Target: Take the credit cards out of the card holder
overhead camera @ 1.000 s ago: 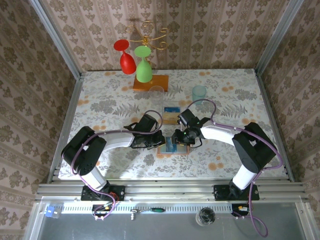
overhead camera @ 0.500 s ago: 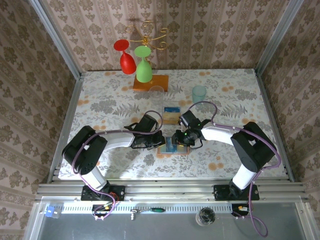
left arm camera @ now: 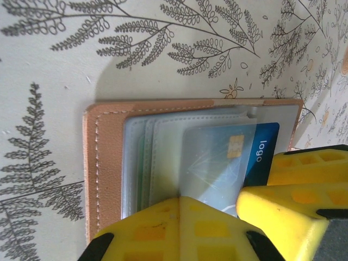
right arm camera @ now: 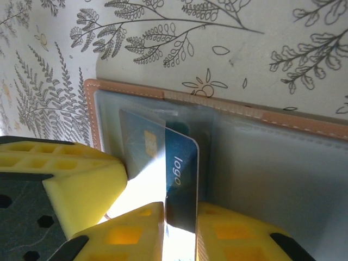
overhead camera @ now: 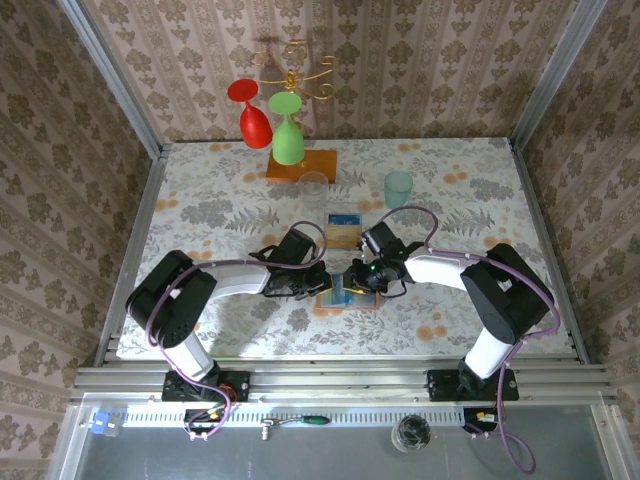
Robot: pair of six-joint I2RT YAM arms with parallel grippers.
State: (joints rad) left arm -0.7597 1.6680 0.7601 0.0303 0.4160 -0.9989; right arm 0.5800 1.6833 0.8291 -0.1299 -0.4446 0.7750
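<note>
Open card holder (left arm camera: 103, 163) is lying flat in the middle of the table (overhead camera: 460, 190). Left gripper (left arm camera: 209, 205), fingers pressed together, is sitting over its pockets. Right gripper (right arm camera: 163, 209) has its open fingers around 1 blue credit card (right arm camera: 182, 163), partly out of its pocket.

One card holder (left arm camera: 103, 174), one red goblet (overhead camera: 250, 112), one green goblet (overhead camera: 288, 138).
</note>
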